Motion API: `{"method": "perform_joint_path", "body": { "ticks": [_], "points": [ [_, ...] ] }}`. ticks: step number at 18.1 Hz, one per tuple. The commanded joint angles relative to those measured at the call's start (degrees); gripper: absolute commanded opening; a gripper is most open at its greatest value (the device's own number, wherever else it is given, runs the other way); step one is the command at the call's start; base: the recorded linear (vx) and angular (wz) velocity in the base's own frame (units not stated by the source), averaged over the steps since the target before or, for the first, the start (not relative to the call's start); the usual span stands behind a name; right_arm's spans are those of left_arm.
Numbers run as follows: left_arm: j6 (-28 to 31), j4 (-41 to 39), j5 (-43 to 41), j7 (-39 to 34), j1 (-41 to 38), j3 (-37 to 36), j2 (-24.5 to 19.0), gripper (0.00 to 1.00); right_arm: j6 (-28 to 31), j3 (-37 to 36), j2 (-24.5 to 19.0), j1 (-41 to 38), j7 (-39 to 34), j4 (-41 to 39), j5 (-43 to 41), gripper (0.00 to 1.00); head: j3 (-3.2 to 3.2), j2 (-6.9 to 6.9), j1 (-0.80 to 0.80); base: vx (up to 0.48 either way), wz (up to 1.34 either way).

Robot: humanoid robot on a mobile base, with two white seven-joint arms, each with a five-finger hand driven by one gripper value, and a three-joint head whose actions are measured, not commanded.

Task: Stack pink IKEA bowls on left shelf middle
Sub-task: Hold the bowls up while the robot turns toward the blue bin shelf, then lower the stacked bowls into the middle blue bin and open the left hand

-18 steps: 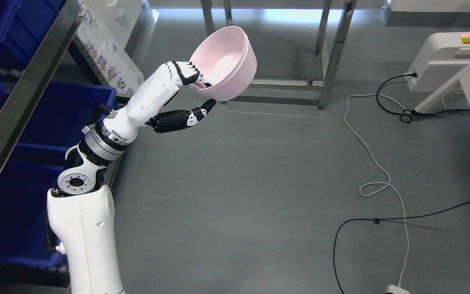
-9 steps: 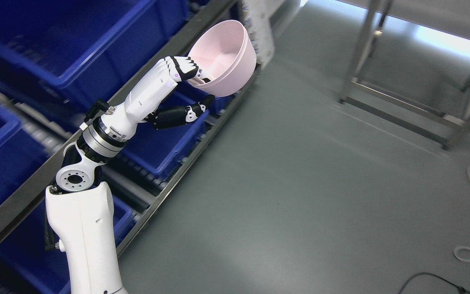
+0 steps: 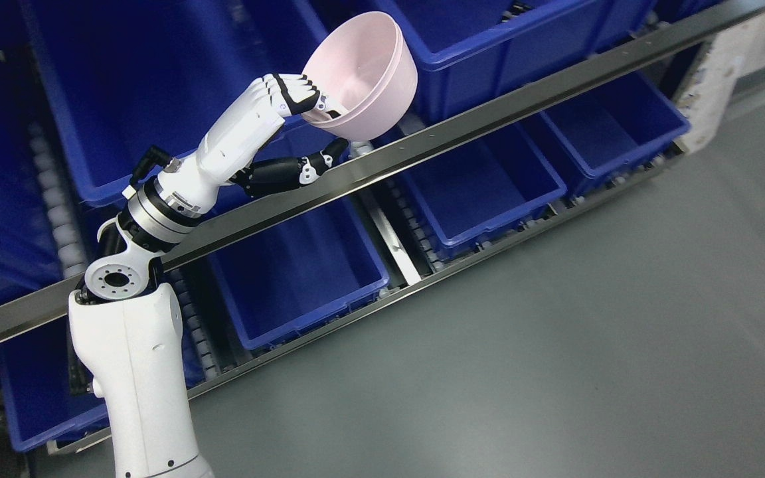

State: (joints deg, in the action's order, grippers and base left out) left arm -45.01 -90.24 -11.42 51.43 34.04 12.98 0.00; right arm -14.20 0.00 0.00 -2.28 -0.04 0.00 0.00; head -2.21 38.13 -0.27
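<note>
A pink bowl [image 3: 369, 73] is held up in the air, tilted with its mouth facing up and left. My left hand [image 3: 316, 126] is shut on its near rim, fingers [image 3: 293, 96] curled over the edge and the thumb [image 3: 319, 164] under the base. The white left arm rises from the lower left. Behind the bowl runs a shelf with a metal front rail [image 3: 462, 126]. The rim looks doubled, so it may be two nested bowls; I cannot tell for sure. The right arm is out of view.
Blue plastic bins fill the shelf: a large one [image 3: 143, 86] behind my arm, another [image 3: 489, 33] at the upper right, and lower bins [image 3: 303, 272] [image 3: 482, 186] [image 3: 615, 119] on roller tracks. Grey floor [image 3: 555, 345] spreads to the lower right.
The whole picture has swung right, so the camera turned from open floor to face the shelf of blue bins. The left hand keeps the bowl in the same grasp and pose.
</note>
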Motion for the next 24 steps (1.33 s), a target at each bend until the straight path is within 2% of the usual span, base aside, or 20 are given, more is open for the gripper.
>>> {"method": "perform_joint_path", "body": {
  "ticks": [1,6,9,12,16,20,24],
  "points": [
    [0.1,0.2,-0.1,0.1,4.3,-0.2,-1.0,0.02,0.0,-0.3,1.0,0.0,0.0,-1.0,-0.1,1.00,0.00,0.00,0.00,0.058,0.68],
    [4.5,0.4,-0.7,0.2,7.6,-0.5,-1.0,0.02,0.0,-0.3,1.0,0.0,0.0,-1.0,-0.1,1.00,0.00,0.00,0.00,0.081,0.56],
    [5.1,2.1,-0.8,0.6,8.8,-0.5,-1.0,0.02,0.0,-0.3,1.0,0.0,0.0,-1.0,-0.1,1.00,0.00,0.00,0.00,0.087,0.39],
    [6.2,5.6,-2.3,0.8,11.4,-0.9,-4.7,0.02,0.0,-0.3,1.0,0.0,0.0,-1.0,-0.1,1.00,0.00,0.00,0.00,0.089,0.23],
    [9.5,13.4,-4.7,1.6,16.9,-8.3,-5.8,0.02,0.0,-0.3,1.0,0.0,0.0,-1.0,-0.1,1.00,0.00,0.00,0.00,0.057,0.11],
    [18.7,16.8,-8.1,1.7,16.8,-12.1,-5.8,0.02,0.0,-0.3,1.0,0.0,0.0,-1.0,-0.1,1.00,0.00,0.00,0.00,0.010,0.01],
    [20.0,18.2,-12.0,2.4,14.1,-13.3,-5.3,0.03,0.0,-0.3,1.0,0.0,0.0,-1.0,-0.1,1.00,0.00,0.00,0.00,0.000,0.00]
  ]
}}
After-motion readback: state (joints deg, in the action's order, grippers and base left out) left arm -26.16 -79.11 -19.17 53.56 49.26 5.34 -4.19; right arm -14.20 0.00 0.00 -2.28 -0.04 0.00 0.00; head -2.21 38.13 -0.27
